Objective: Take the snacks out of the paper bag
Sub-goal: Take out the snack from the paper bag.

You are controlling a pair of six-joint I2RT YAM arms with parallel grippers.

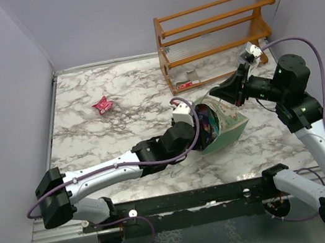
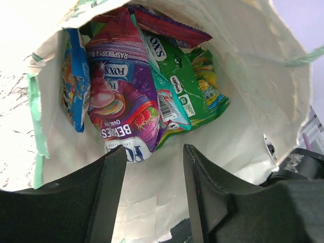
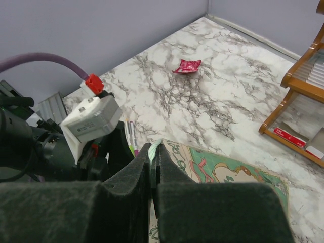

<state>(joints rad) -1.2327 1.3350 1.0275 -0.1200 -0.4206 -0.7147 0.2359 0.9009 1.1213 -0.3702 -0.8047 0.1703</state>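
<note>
The pale green paper bag [image 1: 234,126] lies on its side in the middle of the table, mouth towards the left arm. My right gripper [image 3: 154,147] is shut on the cord handle of the bag [image 3: 228,169] and holds the mouth up. Inside lie several snacks: a purple berry packet [image 2: 124,101], a blue packet [image 2: 76,86] on the left and a green packet [image 2: 177,86] on the right. My left gripper [image 2: 154,148] is inside the mouth, open. Nothing sits between its fingers, and the purple packet's lower edge lies just past the left fingertip. Another pink-red packet [image 1: 103,105] lies on the table far left of the bag.
An orange wooden rack [image 1: 217,36] stands at the back right with a small red-and-white flat item [image 1: 184,84] on its lowest shelf. Green and purple marker pens [image 3: 131,136] lie on the marble beside the bag. Walls close the table on three sides.
</note>
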